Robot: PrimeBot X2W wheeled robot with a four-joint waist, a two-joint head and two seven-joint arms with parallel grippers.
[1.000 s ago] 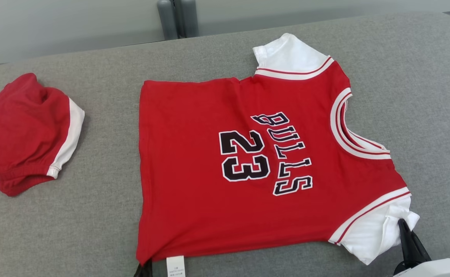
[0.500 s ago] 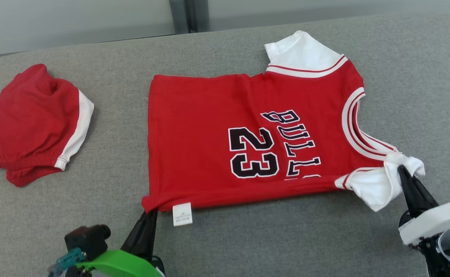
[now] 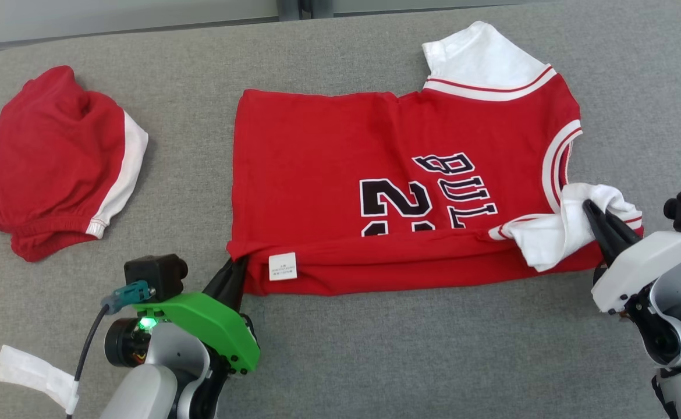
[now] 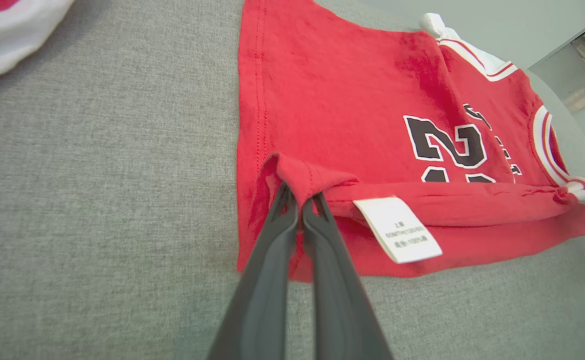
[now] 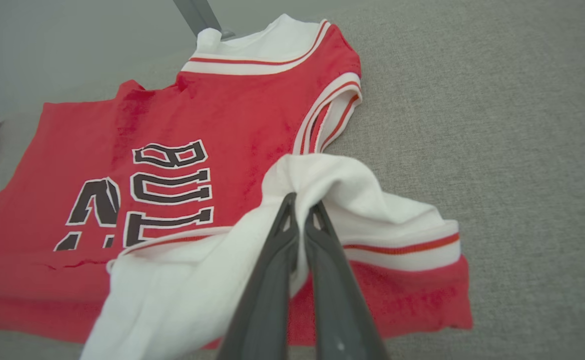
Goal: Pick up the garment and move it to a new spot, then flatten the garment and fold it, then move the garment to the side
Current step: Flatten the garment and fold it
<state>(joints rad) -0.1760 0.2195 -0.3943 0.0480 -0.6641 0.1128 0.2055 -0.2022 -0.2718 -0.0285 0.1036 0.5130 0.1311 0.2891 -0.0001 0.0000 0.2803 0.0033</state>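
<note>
The garment [image 3: 375, 151] is a red jersey with white sleeves and black lettering, lying flat on the grey padded surface [image 3: 375, 349]. Its near edge is lifted and folded back over the body, hiding the lower half of the number. My left gripper [image 3: 240, 265] is shut on the near hem corner beside a white label [image 3: 282, 266]; the left wrist view shows the gripper [image 4: 300, 192] pinching red cloth [image 4: 347, 100]. My right gripper [image 3: 593, 206] is shut on the near white sleeve, and in the right wrist view it [image 5: 301, 200] has white fabric bunched around the tips over the jersey [image 5: 222, 115].
A bundle of red shorts with a white stripe [image 3: 55, 169] lies at the left of the surface, apart from the jersey. A grey post [image 3: 305, 7] stands behind the far edge. A strip of white tape [image 3: 32, 369] hangs from my left arm's cable.
Both grippers have carried the jersey's near edge away from me and over its body, so the fold covers more of the number. The head camera has also shifted.
</note>
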